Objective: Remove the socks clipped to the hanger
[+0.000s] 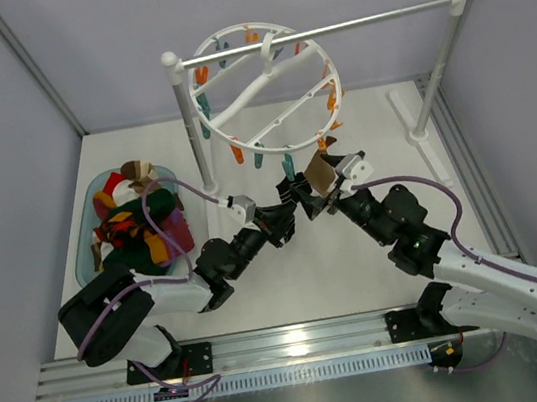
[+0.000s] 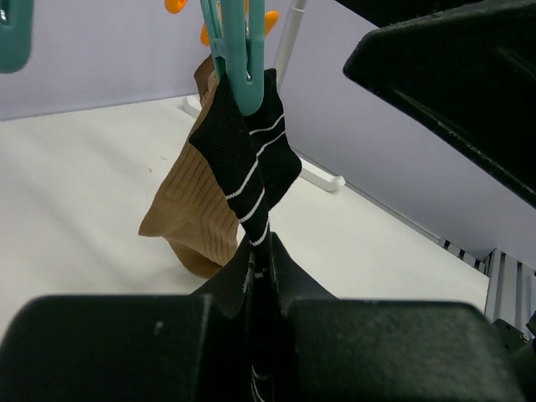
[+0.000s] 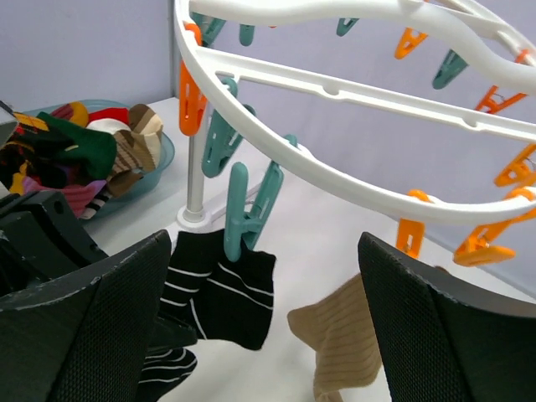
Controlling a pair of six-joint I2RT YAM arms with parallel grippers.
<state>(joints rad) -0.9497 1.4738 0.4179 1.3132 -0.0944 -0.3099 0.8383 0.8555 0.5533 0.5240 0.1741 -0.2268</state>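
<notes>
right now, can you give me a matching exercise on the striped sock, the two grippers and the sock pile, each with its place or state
Things:
1 striped sock
2 left gripper
3 right gripper
4 sock pile

Places or states:
a open
b in the teal basin
c hanging from a teal clip
d shut on the striped sock's lower end

Pairs: 1-c, 2-d, 3-a, 4-b

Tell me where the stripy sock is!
The stripy sock hangs mid-picture in the left wrist view from a teal clip, beside the tan sock, its bottom pinched in the left gripper.
</notes>
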